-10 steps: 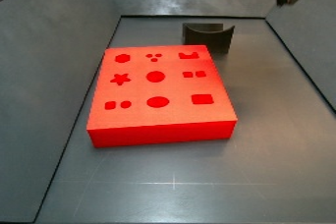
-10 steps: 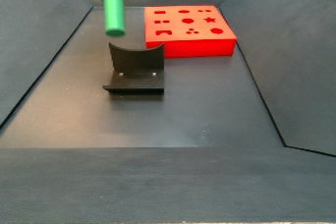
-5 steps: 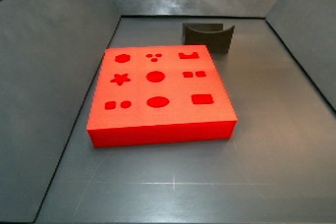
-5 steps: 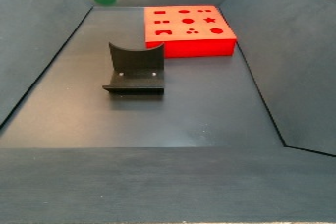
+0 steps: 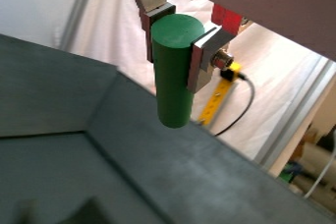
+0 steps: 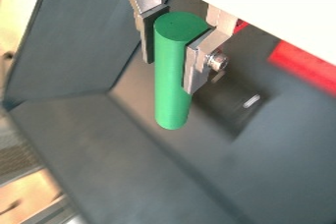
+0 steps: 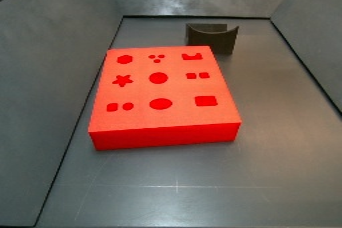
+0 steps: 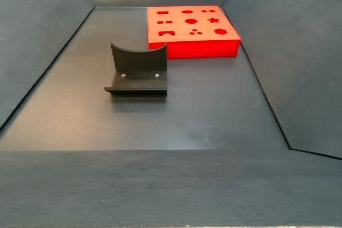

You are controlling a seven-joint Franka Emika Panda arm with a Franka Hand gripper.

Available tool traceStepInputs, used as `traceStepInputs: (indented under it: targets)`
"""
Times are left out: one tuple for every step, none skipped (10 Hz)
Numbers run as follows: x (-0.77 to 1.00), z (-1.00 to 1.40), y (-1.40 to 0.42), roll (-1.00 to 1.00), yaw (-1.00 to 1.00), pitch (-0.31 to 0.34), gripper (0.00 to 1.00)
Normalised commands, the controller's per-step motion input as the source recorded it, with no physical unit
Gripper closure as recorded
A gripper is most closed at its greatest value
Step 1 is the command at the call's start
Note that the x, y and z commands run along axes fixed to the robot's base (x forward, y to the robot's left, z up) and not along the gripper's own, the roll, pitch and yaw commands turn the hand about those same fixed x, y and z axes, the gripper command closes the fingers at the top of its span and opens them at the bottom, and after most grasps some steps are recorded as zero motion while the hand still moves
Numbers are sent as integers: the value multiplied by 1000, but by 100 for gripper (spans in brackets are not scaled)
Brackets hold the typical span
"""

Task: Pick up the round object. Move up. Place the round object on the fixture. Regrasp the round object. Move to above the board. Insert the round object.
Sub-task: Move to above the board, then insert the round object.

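the hand (image 5: 176,34), closed on the top end of the green peg (image 5: 176,73), hangs it lengthwise high above the fixture (image 8: 138,70) on the desk (image 8: 201,122).

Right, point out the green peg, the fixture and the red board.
Green peg (image 5: 176,71): in a wrist view, mid-shaft, held tilted between the gripper (image 5: 183,43) jaws, high above the floor.
Fixture (image 8: 138,70): in a side view, its upright back plate.
Red board (image 7: 162,119): in a side view, bare top surface near the front edge.

Clamped between the hand's (image 5: 179,39) fingers (image 5: 155,2): round object (image 5: 176,71), high above table (image 8: 201,112); fixture (image 8: 136,71) near board (image 8: 191,31), apart.
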Motion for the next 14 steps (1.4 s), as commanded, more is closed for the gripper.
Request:
traceStepInputs:
  targets:
    - [-648,237,-1000,-1000,-21,-84,100]
    - [-668,221,-1000,-1000,-26,-104,100]
    - [-688,227,-1000,-1000,-32,-118,100]
    - [-710,227,-1000,-1000,-37,-127,100]
    - [-733,231,-1000,-1000,-42,-140,100]
    - [-775,236,-1000,-1000,-49,-160,100]
    - [-817,237,-1000,-1000,-54,-173,100]
    - [-773,212,-843,-1000,-55,-212,100]
    - [-635,159,-636,-1000,-57,-230,100]
    - [-376,72,-278,-811,-42,-213,100]
    - [-241,37,-140,-614,-29,-167,100]
    - [-152,21,-60,-417,-20,-121,100]
    - [-81,8,-26,-239,-18,-68,100]
    - [-77,0,0,0,0,-20,100]
